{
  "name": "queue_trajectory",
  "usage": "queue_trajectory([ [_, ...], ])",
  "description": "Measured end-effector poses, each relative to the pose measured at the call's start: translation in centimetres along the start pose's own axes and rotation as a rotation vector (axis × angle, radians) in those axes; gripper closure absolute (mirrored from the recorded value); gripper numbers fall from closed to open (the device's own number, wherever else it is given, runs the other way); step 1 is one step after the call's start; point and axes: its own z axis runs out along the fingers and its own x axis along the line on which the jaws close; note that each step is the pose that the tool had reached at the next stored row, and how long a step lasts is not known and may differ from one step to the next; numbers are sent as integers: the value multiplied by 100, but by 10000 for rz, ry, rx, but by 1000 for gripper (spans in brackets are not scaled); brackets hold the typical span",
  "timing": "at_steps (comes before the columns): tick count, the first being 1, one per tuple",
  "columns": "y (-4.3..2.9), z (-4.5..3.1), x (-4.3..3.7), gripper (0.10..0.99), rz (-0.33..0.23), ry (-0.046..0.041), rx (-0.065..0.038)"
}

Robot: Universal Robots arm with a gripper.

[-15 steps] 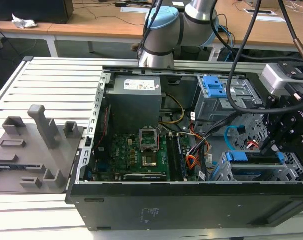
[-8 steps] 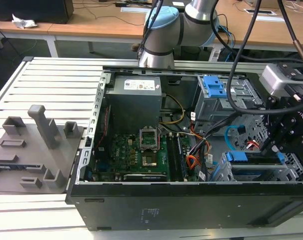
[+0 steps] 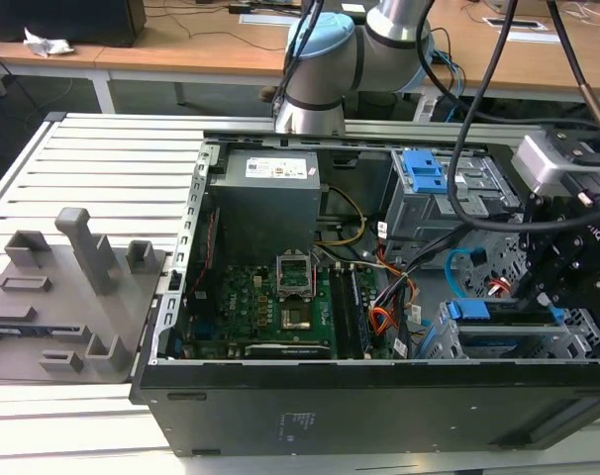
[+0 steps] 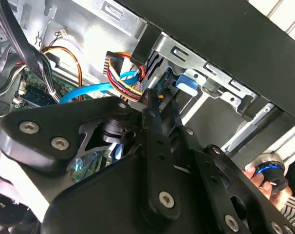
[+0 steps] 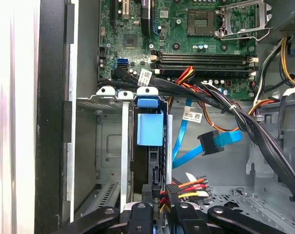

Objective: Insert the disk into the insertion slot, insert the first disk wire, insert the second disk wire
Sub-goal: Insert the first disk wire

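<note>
The disk (image 5: 150, 129), in its blue carrier, stands inside the insertion slot (image 5: 108, 146), the grey cage against the case wall. My gripper (image 5: 161, 207) is at the disk's end, fingers close together beside the black plug of the first disk wire (image 5: 191, 186), a red and yellow bundle. The second wrist view shows the gripper (image 4: 160, 100) pinching beside that bundle (image 4: 125, 78) and the carrier's blue tab (image 4: 186, 83). The second disk wire (image 5: 208, 144), light blue with a black plug, hangs loose to one side. In the exterior view the gripper (image 3: 550, 297) reaches into the case above the disk (image 3: 478, 315).
The open case (image 3: 280, 416) holds a motherboard (image 3: 270, 307), a power supply (image 3: 265, 198) and a taller grey cage with a blue latch (image 3: 424, 173). Thick black cables (image 5: 225, 105) cross above the disk. A hand (image 4: 259, 178) holds a device outside the case. A grey fixture (image 3: 72, 287) lies at the exterior view's left.
</note>
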Motion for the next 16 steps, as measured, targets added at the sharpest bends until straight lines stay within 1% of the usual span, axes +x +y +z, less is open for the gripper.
queue_trajectory([
  [1,0,-4,1,847,0,1,0],
  [7,12,-335,6,847,1,0,0],
  [8,13,-359,3,847,1,0,0],
  [9,15,-398,1,863,1,0,0],
  [10,16,-436,2,980,0,1,0],
  [14,23,-447,2,980,0,2,0],
  [16,67,-445,2,980,0,2,0],
])
